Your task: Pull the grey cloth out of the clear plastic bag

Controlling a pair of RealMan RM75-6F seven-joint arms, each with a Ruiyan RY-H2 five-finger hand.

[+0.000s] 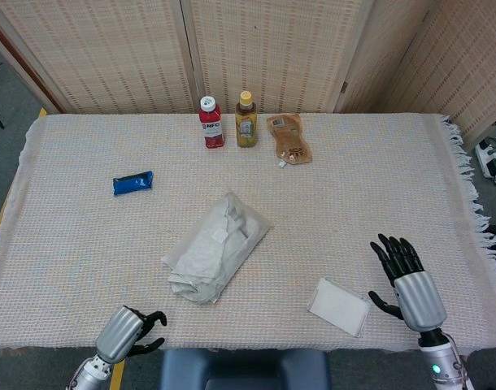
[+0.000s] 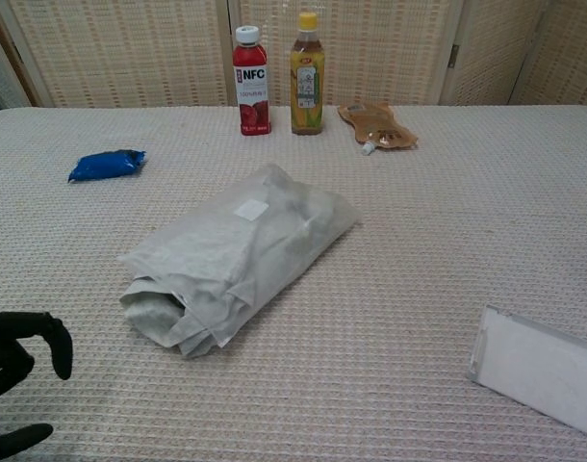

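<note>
Clear plastic bag (image 1: pixel 218 257) with the grey cloth (image 2: pixel 164 318) inside sits mid-desk, nothing of mine touching it. Cloth not out yet: it only shows at the bag's mouth, which is the low end nearest me.

Long axis runs diagonal: open end toward my near-left, closed end toward far-right, pointing roughly at the brown pouch.

My left hand (image 1: pixel 126 331) is at the near edge of the desk (image 1: pixel 394 187), below and left of the bag's mouth. Fingers curled in, holding nothing. In the chest view only dark curled fingertips (image 2: pixel 53 339) show at the lower left corner.

My right hand (image 1: pixel 408 284) is near the right front edge, fingers spread and straight, empty, well apart from the bag. A flat white packet (image 1: pixel 339 306) lies between it and the bag.

Judgement: left hand is nearer, and it is on the mouth side, so it's the natural one to pinch the cloth and draw it along the axis toward near-left. Right hand would need to pin the closed far end, or the whole bag likely slides with the pull.
</note>
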